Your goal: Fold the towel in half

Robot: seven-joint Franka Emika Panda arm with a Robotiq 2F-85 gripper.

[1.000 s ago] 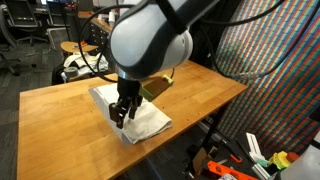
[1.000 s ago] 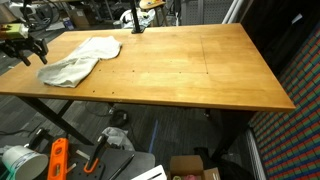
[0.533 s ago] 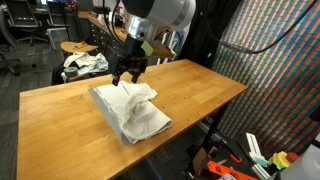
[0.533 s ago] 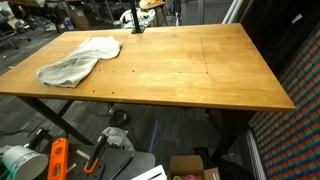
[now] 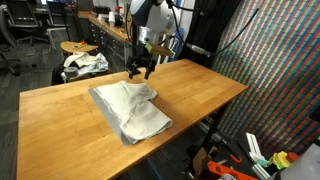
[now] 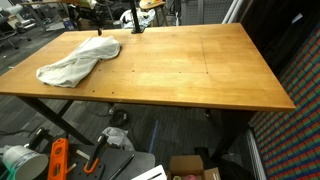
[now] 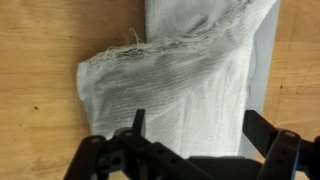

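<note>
- The towel (image 5: 130,108) is lying crumpled on the wooden table (image 5: 50,110), bunched into loose folds and not flat. In an exterior view, one layer is overlapping another along its far side.
- In an exterior view, you are seeing the towel (image 6: 78,62) stretching diagonally near a far corner of the table (image 6: 200,70), well apart from the bare middle of the top.
- In the wrist view, the towel (image 7: 180,90) is showing a frayed hem, with a thick fold running up the frame and wood showing on both sides.
- Your gripper (image 5: 141,70) is hanging above the towel's far edge with its jaws spread wide, and it is holding nothing.
- In the wrist view, the gripper (image 7: 197,125) is framing the cloth below between its dark fingers (image 7: 138,122).
- A white cloth bundle (image 5: 85,62) is sitting beyond the table.
</note>
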